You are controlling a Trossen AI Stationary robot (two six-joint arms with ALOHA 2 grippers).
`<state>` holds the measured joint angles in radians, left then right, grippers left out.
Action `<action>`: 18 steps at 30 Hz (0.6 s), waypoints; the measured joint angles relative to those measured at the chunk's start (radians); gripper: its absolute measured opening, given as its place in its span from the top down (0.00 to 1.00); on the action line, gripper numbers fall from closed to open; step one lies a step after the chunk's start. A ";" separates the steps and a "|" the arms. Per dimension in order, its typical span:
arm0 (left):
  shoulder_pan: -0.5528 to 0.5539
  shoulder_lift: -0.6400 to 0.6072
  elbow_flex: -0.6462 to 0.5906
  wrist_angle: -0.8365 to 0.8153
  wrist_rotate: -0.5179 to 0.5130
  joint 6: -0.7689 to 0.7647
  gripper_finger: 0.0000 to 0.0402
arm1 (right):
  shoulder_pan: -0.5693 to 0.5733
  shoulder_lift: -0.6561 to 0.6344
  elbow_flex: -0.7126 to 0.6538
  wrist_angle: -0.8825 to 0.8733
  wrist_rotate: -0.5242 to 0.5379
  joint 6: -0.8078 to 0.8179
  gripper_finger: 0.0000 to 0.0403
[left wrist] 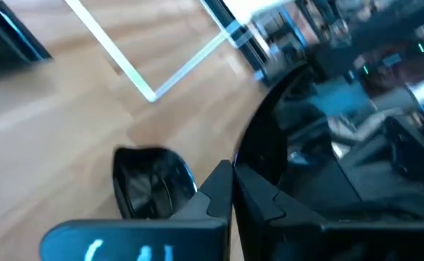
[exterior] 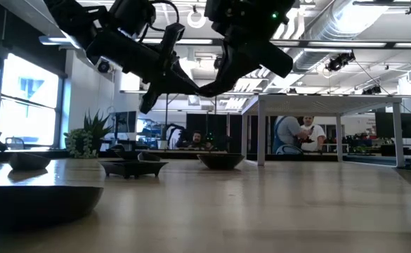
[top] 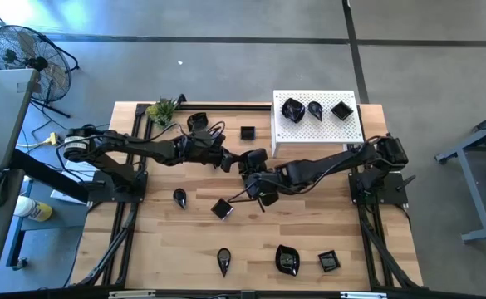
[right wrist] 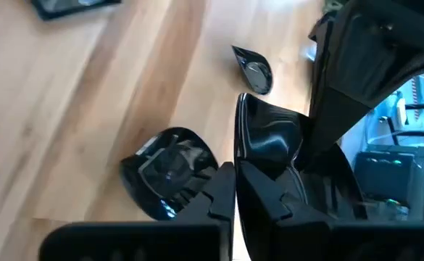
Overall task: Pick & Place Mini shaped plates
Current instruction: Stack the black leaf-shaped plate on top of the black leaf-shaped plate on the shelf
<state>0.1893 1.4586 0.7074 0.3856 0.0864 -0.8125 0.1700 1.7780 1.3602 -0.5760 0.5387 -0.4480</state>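
plates on platform: we count three mini shaped plates [top: 315, 109] on the white perforated platform [top: 349, 129], far right of the table [top: 168, 241].
plates on table: we count seven loose on the wood: one far by the plant [top: 162, 110], a square one [top: 247, 132] far centre, a teardrop [top: 179, 197] and a tilted square [top: 222, 208] mid-left, and a teardrop [top: 223, 261], a rounded one [top: 287, 260] and a square [top: 329, 262] along the near edge.
held plate: one more glossy black plate [right wrist: 269, 141] is mid-air at table centre, between both arms.
right gripper [right wrist: 233, 177]: fingers clamped on that held plate.
left gripper [top: 228, 159]: meets the right one at centre; its fingers are together.
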 joint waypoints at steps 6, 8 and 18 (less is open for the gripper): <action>0.082 -0.020 0.001 -0.100 0.223 0.040 0.87 | 0.018 -0.031 -0.001 0.003 -0.026 -0.026 0.99; 0.113 -0.039 0.001 -0.135 0.282 0.069 0.81 | 0.020 -0.044 -0.001 -0.009 -0.052 -0.023 0.99; 0.145 -0.119 0.001 -0.163 0.406 0.328 0.66 | 0.002 -0.213 -0.001 -0.167 -0.095 -0.165 1.00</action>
<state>0.3341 1.3396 0.7084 0.2227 0.4923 -0.4848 0.1724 1.5646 1.3590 -0.7430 0.4441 -0.6131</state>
